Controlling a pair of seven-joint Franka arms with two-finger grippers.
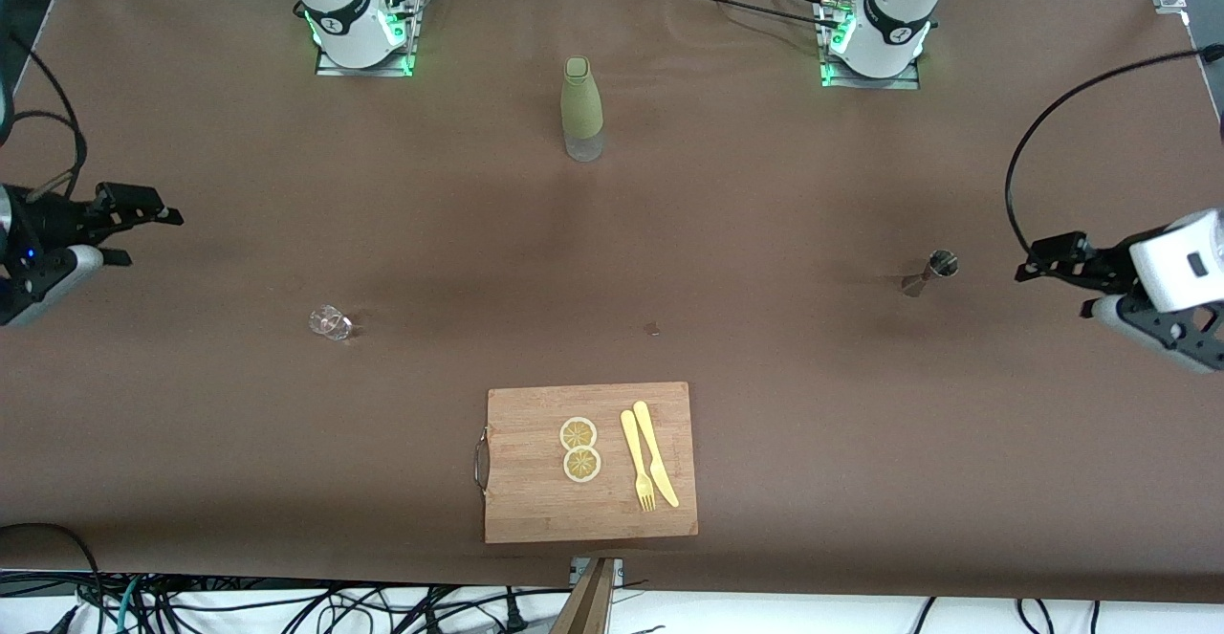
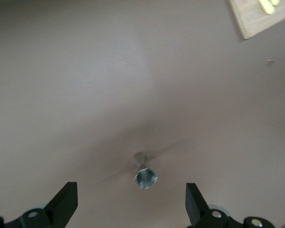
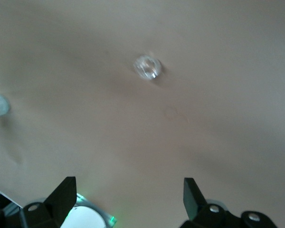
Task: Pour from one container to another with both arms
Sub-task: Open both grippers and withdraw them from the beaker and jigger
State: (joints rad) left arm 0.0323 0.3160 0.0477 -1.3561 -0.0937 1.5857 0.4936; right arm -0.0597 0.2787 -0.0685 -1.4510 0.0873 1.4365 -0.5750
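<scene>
While both arms were in motion out at the two ends of the brown worktop [image 1: 191, 443], neither had hold of anything. The left gripper [image 1: 1038, 266] hung in the air at the left arm's end, its black fingers [image 2: 66, 202] spread wide apart with nothing between them. Just beside it on the worktop stood a small metal jigger [image 1: 932, 271], upright with its open mouth up; in the left wrist view the jigger [image 2: 145, 175] showed between the two fingers but lower down on the surface, apart from both.

The right gripper [image 1: 153, 223] hung at the right arm's end, its jaws likewise fully apart and empty. A small clear glass [image 1: 330, 322] sat on the worktop near it, nearer to the front camera than the gripper's spot, and in the right wrist view the glass [image 3: 147, 67] lay well away from the fingers [image 3: 61, 197].

Between the two arm bases, a tall bottle [image 1: 581, 108] stood upright, wrapped in an olive-green sleeve with a clear bottom part showing below it.

Nearest the front camera lay a wooden cutting board [image 1: 535, 500] with a metal handle at the edge toward the right arm's end. On it rested two lemon slices [image 1: 579, 448], touching one another, and beside them a yellow fork [image 1: 637, 462] and a yellow knife [image 1: 655, 452] lying side by side.
</scene>
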